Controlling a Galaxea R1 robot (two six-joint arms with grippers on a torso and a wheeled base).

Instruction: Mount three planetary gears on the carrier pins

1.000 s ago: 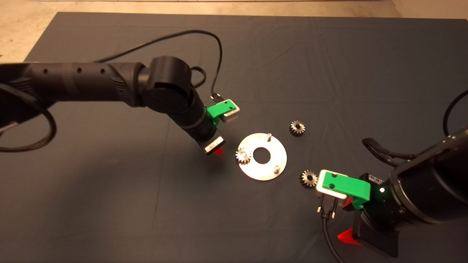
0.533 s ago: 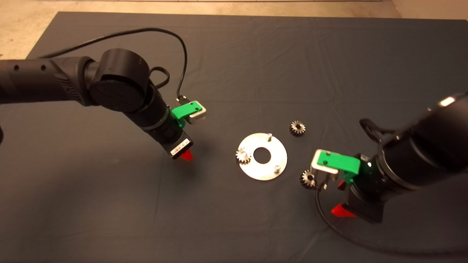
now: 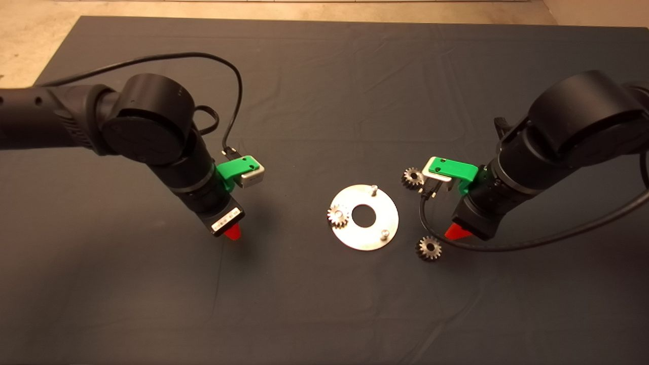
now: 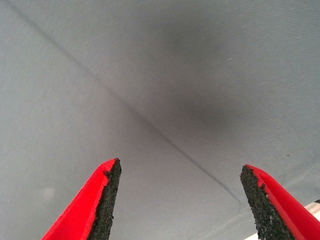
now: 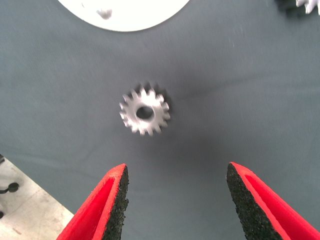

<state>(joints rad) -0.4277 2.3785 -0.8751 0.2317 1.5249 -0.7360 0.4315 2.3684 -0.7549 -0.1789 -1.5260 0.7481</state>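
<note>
The left end effector (image 3: 232, 233) pulls back from the disc (image 3: 377, 230) toward the left of the mat, fingers apart over bare cloth. The right end effector (image 3: 459, 232) swings forward and inward, uncovering the near loose gear (image 3: 429, 248), with its wrist camera now edging over the far gear (image 3: 412, 177).

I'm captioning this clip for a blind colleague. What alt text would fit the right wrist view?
A small silvery planetary gear lies flat on the dark mat, ahead of the right gripper, whose red jaws stand open and empty. The edge of the round silver disc shows beyond the gear, and part of another gear sits at the frame's corner.
</note>
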